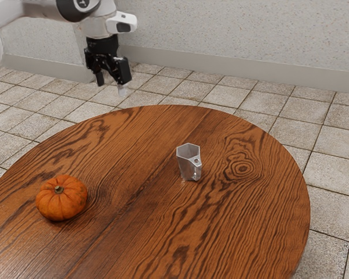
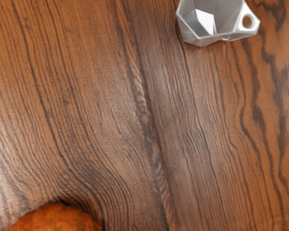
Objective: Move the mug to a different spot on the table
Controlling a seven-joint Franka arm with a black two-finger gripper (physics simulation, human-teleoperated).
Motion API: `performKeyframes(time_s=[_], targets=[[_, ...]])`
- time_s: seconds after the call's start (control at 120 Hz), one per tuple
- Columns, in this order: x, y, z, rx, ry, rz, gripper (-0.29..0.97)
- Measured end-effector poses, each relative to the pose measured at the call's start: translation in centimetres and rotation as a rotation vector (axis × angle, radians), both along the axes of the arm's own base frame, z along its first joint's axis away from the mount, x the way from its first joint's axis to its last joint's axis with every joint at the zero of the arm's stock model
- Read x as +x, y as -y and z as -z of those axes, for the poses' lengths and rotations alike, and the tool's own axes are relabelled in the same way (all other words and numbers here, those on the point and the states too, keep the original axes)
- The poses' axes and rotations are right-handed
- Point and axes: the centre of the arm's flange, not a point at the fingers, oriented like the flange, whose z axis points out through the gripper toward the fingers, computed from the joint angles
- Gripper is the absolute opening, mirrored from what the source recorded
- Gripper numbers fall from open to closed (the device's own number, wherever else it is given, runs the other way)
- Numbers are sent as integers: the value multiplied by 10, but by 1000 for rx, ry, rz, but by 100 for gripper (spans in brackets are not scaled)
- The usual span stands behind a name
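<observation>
A small grey faceted mug (image 1: 189,162) stands upright near the middle of the round wooden table (image 1: 134,232), its little ring handle toward the table's front. From the wrist view I look down into the mug (image 2: 213,20), handle ring at its side. My black gripper (image 1: 111,81) hangs high above the table's far edge, toward the exterior view's upper left, well away from the mug. Its fingers stand apart with nothing between them.
An orange pumpkin (image 1: 61,197) sits on the table near the exterior view's left edge; its top peeks into the wrist view as the pumpkin (image 2: 55,219). Tiled floor (image 1: 314,128) and a pale wall surround the table.
</observation>
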Motion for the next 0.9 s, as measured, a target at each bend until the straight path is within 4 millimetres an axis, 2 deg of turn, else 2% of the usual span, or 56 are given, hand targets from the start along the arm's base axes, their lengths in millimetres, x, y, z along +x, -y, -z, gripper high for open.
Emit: performKeyframes(time_s=[0.058,0.125,0.208,0.3,0.35,0.525,0.6,0.658,0.733,0.9], targets=[[-14,0,1,-3,-5,6,68],[-16,6,9,2,-6,18,68],[10,15,45,22,-16,20,68],[39,30,102,-16,-64,-4,68],[48,46,126,-44,-82,-20,68],[61,103,186,-133,-113,-142,68],[59,141,203,-169,-122,-209,68],[61,157,220,-181,-122,-283,68],[70,163,246,-190,-116,-396,68],[82,160,277,-194,-94,-625,68]])
